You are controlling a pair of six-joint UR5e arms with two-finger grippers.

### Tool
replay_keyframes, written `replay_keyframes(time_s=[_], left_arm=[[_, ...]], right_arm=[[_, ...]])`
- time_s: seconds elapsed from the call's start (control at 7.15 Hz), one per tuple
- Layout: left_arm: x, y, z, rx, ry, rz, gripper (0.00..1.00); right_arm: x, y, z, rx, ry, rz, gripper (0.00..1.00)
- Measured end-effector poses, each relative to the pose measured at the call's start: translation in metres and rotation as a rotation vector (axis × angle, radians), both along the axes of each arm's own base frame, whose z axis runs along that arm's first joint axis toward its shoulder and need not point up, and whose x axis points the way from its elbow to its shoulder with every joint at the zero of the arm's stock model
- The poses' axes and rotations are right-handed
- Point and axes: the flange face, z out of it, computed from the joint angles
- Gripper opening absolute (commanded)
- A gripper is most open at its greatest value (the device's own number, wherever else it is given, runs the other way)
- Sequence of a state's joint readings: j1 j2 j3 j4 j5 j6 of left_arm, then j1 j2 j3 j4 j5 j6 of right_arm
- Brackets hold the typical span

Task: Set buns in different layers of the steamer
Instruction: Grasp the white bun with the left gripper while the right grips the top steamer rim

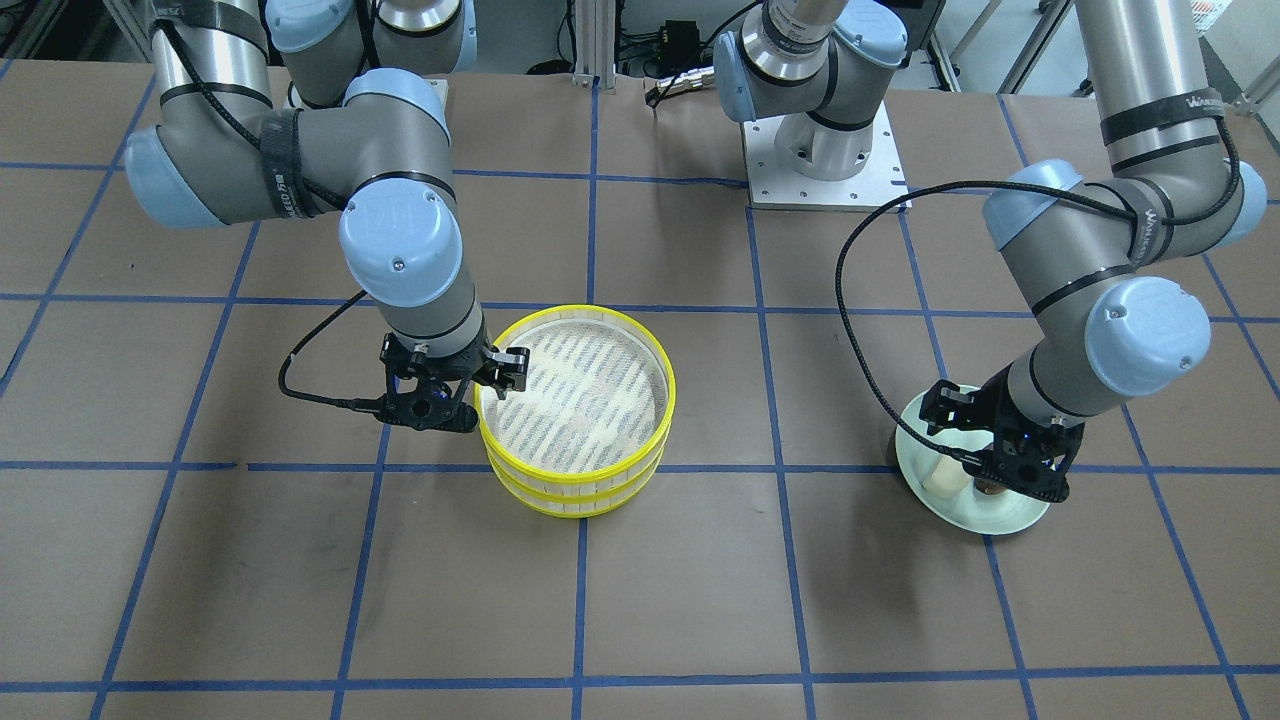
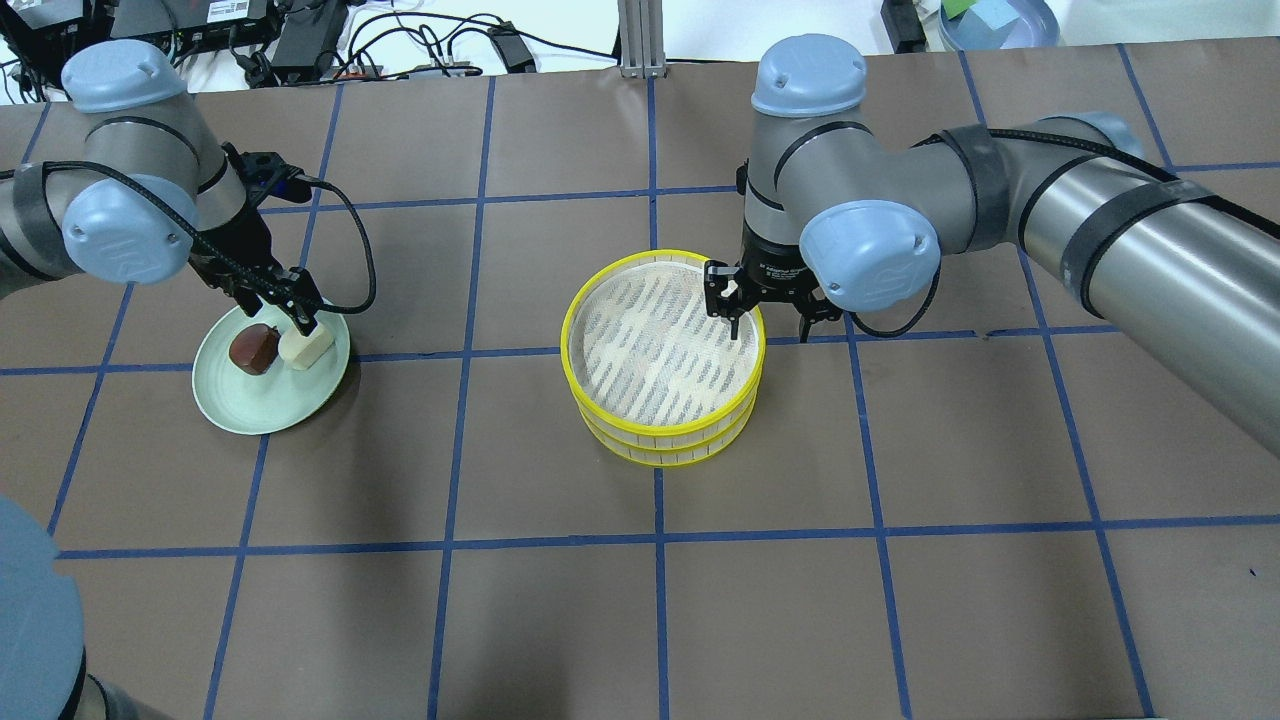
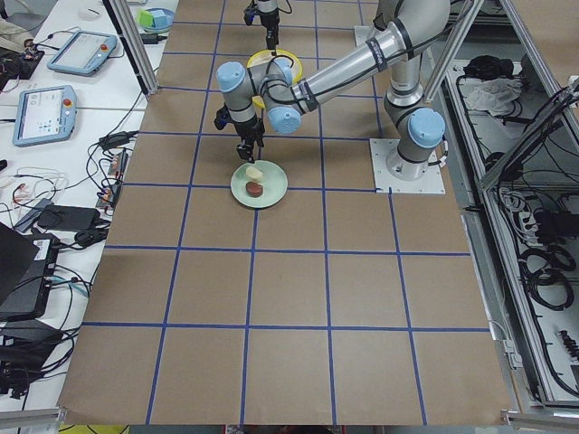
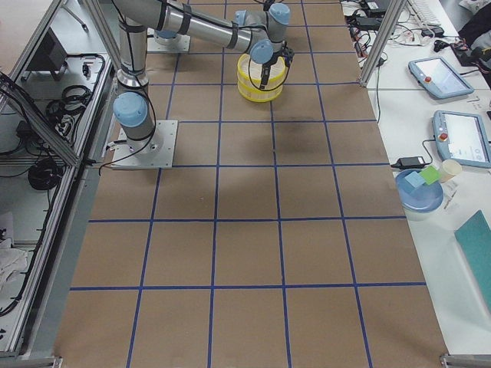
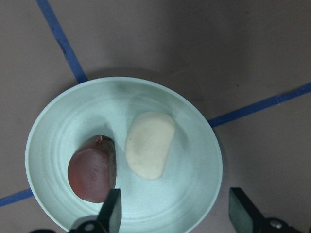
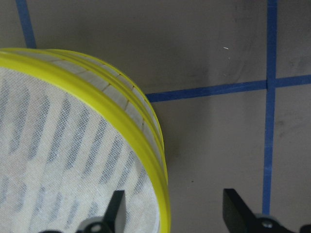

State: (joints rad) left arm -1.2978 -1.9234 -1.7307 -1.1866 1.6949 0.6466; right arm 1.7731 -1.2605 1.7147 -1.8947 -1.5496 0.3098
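The steamer (image 2: 640,452) stands mid-table as two stacked yellow-rimmed trays, and the top mesh floor is bare. My right gripper (image 2: 768,315) is open and straddles its rim (image 6: 121,107), with one finger (image 6: 115,211) inside and one outside. The cream-white bun (image 5: 149,144) and the reddish-brown bun (image 5: 92,174) lie side by side on a pale green plate (image 5: 48,131). My left gripper (image 5: 177,216) is open just above the plate, over the cream bun (image 2: 306,346) and beside the brown bun (image 2: 254,348), and holds nothing.
The brown table carries a blue tape grid. The arms' base plate (image 1: 825,160) sits at the robot side. Tablets and a blue bowl (image 4: 419,192) lie on side benches off the table.
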Motion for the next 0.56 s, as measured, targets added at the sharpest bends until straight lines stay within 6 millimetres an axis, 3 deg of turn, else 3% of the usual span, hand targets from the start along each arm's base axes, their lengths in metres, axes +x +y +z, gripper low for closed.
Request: replay_keyframes(time_s=[0.56], left_arm=[[0.004,-0.011,-0.041,0.038,0.019,-0.112,0.81]], right_arm=[[0.0,-0.002,0.003,-0.01,-0.002,0.004,0.15]])
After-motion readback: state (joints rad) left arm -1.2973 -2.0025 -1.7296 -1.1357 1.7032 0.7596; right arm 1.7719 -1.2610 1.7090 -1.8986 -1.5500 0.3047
